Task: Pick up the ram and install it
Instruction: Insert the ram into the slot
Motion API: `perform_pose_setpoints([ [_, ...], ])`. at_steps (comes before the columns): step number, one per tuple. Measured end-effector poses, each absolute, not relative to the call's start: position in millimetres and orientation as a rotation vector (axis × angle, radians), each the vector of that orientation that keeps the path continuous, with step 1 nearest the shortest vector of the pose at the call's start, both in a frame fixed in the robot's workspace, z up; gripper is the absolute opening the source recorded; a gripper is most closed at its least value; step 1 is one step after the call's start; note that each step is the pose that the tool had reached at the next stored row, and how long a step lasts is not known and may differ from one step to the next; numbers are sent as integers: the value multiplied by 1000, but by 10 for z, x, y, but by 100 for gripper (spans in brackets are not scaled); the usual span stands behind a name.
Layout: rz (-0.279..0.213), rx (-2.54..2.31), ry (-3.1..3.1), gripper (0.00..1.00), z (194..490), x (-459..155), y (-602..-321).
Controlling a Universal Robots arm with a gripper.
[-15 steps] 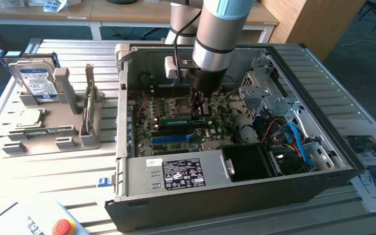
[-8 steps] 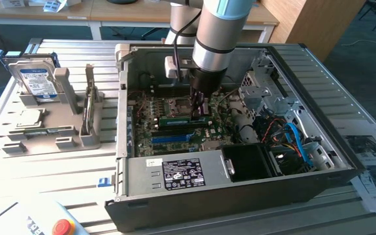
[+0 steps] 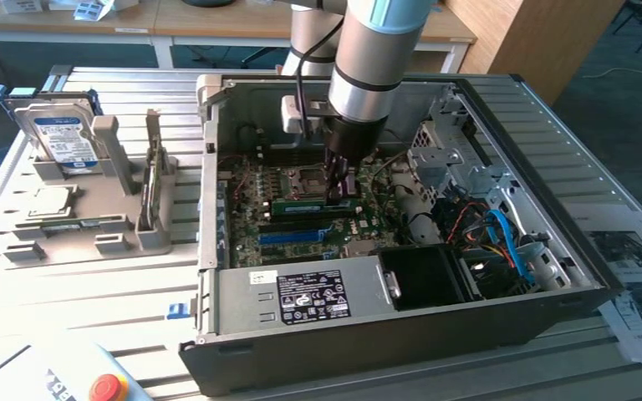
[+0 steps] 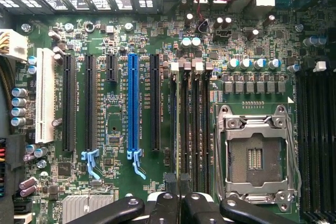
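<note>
**Memory installation, tool at the slots.** The arm reaches down into the open computer case on the desk. The tool is clenched on the ram, with its two black fingers drawn close together. The ram is a green stick held on edge, low over the motherboard. It lies along the dark memory slots, between the long blue slot and the empty processor socket. A hard drive stands in a grey holder at the exterior view's left.
</note>
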State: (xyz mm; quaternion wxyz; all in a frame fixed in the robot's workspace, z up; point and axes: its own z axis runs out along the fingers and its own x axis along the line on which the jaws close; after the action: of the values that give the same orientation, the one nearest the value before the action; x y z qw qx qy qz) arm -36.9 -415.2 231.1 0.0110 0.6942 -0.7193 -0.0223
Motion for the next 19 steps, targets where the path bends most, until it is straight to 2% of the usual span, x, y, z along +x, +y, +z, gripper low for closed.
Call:
perform_pose_setpoints([
  [19,-69,2168,-2242,12,2311,-383,-4152],
])
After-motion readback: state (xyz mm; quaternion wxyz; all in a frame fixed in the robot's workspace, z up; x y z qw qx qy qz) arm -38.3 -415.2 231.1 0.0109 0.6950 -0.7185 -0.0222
